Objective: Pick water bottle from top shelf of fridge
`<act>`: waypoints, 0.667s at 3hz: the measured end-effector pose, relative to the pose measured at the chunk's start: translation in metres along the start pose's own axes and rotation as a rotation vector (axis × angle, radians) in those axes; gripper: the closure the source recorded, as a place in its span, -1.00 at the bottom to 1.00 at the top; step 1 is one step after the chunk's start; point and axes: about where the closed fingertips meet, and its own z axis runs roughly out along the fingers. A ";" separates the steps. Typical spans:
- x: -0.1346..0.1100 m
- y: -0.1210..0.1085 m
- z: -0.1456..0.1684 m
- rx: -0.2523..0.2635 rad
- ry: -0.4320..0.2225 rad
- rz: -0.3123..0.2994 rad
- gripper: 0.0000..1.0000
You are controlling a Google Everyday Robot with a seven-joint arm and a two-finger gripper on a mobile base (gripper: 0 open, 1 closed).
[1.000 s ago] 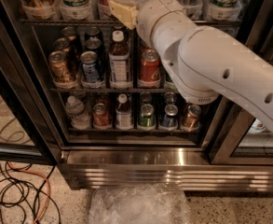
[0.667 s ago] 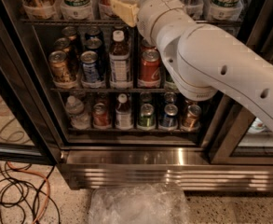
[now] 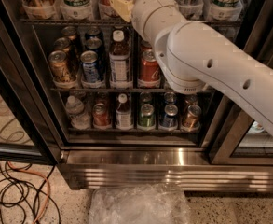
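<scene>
The gripper (image 3: 121,4) sits just above the front edge of the top shelf (image 3: 71,21) in the fridge (image 3: 140,158); I cannot tell whether it is open or closed. The water bottle cannot be singled out on that shelf, whose middle the white arm (image 3: 206,64) covers.

Little lettering can be read on the cans (image 3: 150,70) or bottles (image 3: 120,64) in the fridge (image 3: 126,160). The gripper (image 3: 121,4) is at the frame's top centre, at the top shelf (image 3: 47,21).

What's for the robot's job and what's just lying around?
For the job: gripper up at the top shelf, fridge; water bottle not clear to see.
Lying about: floor cables, crinkly plastic, lower cans.
</scene>
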 end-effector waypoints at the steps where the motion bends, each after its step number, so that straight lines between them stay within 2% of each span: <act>1: 0.000 0.000 0.000 0.000 0.000 0.000 -0.50; 2: 0.000 0.000 0.000 0.000 0.000 0.000 -0.34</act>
